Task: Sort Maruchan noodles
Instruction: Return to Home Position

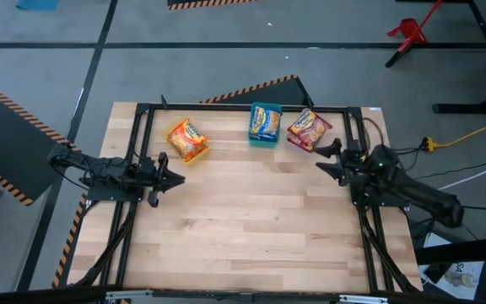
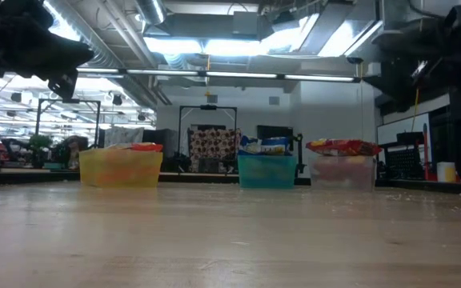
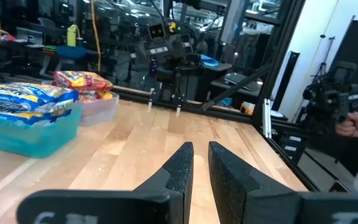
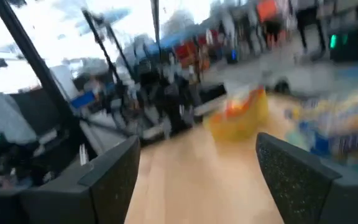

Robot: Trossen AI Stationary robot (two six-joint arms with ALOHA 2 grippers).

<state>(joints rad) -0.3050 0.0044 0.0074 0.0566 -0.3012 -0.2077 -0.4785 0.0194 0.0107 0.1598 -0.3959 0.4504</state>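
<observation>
Along the far edge of the light wooden table (image 1: 251, 228) three small plastic bins stand in a row, and all the glossy Maruchan noodle packets that I can see are inside them. The orange-yellow packets (image 1: 186, 139) lie in the yellow bin (image 2: 121, 172) on the left. The blue-and-white packets (image 1: 265, 125) fill the teal bin (image 2: 266, 173) in the middle, and the red packets (image 1: 308, 128) are in the clear bin (image 2: 342, 174) on the right. Each colour has its own bin. How many packets are in each one I cannot tell, because they lie piled on each other.

On the open wood in front of the bins I find no loose packet, so I judge that the sorting itself is finished. What seems to be left is only to bring the arms to their rest position.

The left gripper (image 1: 180, 179) hangs over the left side of the table, near the yellow bin. Its fingers are almost together and hold nothing. The right gripper (image 1: 321, 160) is at the right side, just beside the clear bin, with its fingers wide apart and also empty.
</observation>
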